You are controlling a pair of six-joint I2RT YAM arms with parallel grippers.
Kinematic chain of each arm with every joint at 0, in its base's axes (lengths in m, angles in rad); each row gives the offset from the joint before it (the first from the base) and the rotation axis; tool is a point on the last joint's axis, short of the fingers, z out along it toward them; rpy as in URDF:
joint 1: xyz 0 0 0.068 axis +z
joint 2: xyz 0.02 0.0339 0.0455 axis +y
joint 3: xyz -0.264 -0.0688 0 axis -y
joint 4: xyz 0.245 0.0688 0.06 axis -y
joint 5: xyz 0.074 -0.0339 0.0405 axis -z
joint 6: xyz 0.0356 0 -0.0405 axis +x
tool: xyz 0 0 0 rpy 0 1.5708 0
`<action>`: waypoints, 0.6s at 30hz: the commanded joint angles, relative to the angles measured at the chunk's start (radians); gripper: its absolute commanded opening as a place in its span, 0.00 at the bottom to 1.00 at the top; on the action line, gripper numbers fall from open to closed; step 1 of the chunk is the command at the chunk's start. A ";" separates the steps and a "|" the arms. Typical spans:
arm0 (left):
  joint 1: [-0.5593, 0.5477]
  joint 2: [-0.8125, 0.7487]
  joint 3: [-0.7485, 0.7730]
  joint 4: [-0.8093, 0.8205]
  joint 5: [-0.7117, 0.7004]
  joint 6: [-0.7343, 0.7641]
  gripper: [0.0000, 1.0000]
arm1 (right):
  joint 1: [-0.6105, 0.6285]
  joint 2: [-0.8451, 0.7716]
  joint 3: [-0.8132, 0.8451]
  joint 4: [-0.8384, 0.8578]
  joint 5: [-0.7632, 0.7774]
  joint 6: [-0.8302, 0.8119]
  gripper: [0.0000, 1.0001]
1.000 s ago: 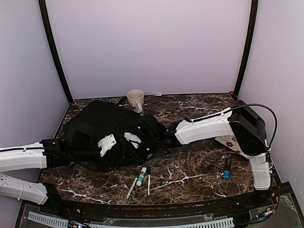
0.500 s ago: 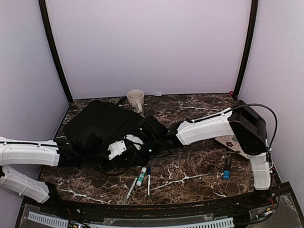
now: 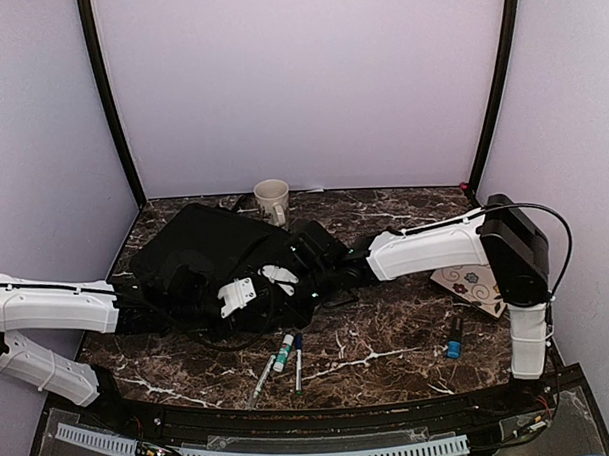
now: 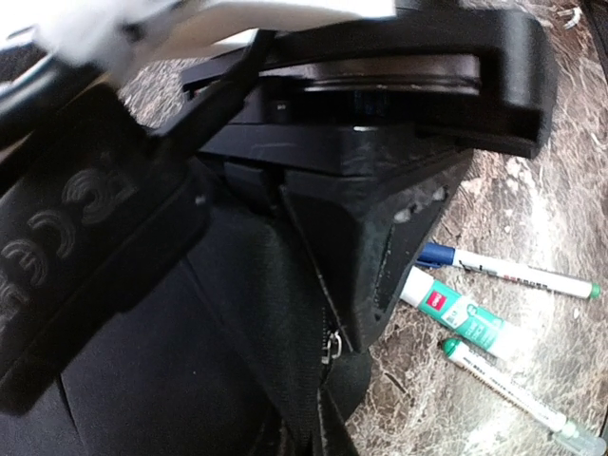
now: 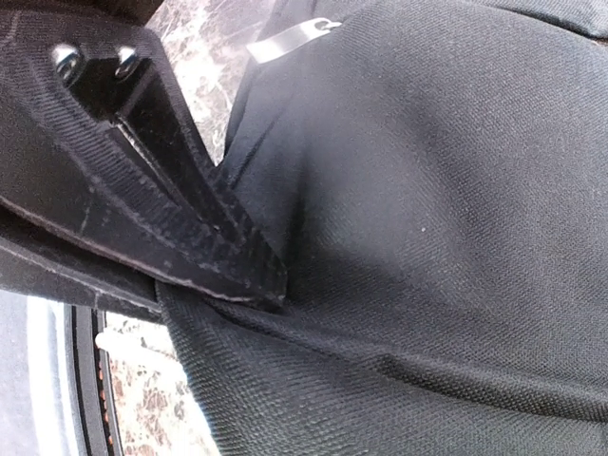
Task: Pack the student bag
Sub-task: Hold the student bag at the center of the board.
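At far left, left tool: clenched, tips down on the near seam of the student bag, just by a zipper pull; cannot tell whether any fabric sits pinched between the jaws. Under and behind that tool, the student bag itself, black and slumped flat on the dark marble tabletop, reaching from the left tool across to the right one. Beyond the bag, well behind both tools, a cream mug, upright by the back wall. Just beside the left tool's tips, loose on the marble: a blue-capped marker, a fat white-and-green glue stick and a thin green-capped pen, lying side by side, apart from the bag. Further right, right tool: clenched on a fold of the bag's fabric at its right end, creases running out from the tips. Right of that tool, partly under its arm, a flat white piece with a flower print; nearer than it, a small blue-capped stick, well apart from the bag.
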 commanded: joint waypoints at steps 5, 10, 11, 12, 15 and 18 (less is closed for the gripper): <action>-0.001 -0.011 -0.010 -0.069 -0.014 -0.003 0.46 | -0.028 -0.039 0.047 -0.167 -0.050 -0.047 0.00; -0.003 0.080 0.034 -0.076 -0.077 0.001 0.37 | -0.027 -0.019 0.079 -0.196 -0.030 -0.072 0.00; -0.003 0.092 0.042 -0.078 -0.083 -0.001 0.34 | -0.028 -0.018 0.077 -0.192 -0.027 -0.074 0.00; -0.003 0.101 0.045 -0.077 -0.085 -0.003 0.30 | -0.030 -0.019 0.074 -0.189 -0.025 -0.078 0.01; -0.003 0.116 0.051 -0.076 -0.084 -0.007 0.18 | -0.038 -0.016 0.042 -0.144 -0.002 -0.092 0.05; -0.003 0.118 0.051 -0.077 -0.078 -0.012 0.10 | -0.047 -0.001 0.008 -0.087 0.033 -0.109 0.06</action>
